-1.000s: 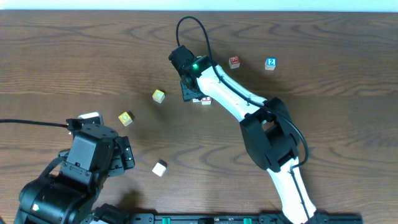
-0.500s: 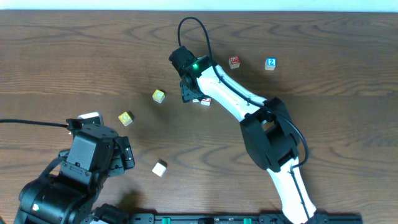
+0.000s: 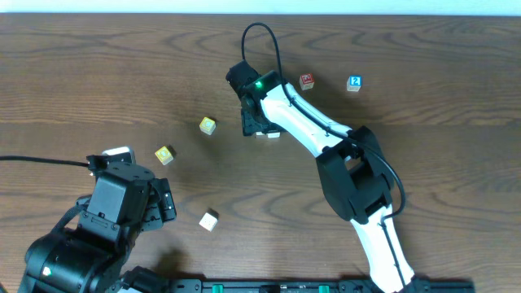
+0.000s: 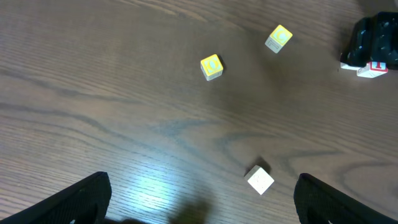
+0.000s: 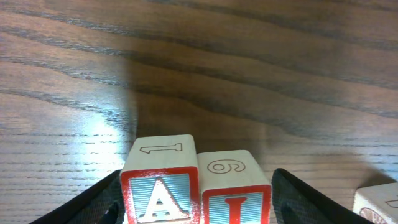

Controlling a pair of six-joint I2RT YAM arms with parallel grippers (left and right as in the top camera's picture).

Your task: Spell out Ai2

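Wide brown table (image 3: 456,49), and no tray or box anywhere on it: every cube lies loose on the wood. The right arm (image 3: 309,130) reaches up the middle, while the left arm (image 3: 98,220) sits low at the near edge, its claw (image 4: 199,208) spread wide and empty. The right claw (image 5: 199,202) clamps two cubes squeezed side by side, the A cube (image 5: 160,186) touching the I cube (image 5: 235,190). The 2 cube (image 3: 354,82) sits well apart at the far right, with a red-lettered cube (image 3: 306,80) near it. The danger here is that a pinched pair can buckle at the seam, so one cube twists or pops free. A careless release could also knock the two letters apart.
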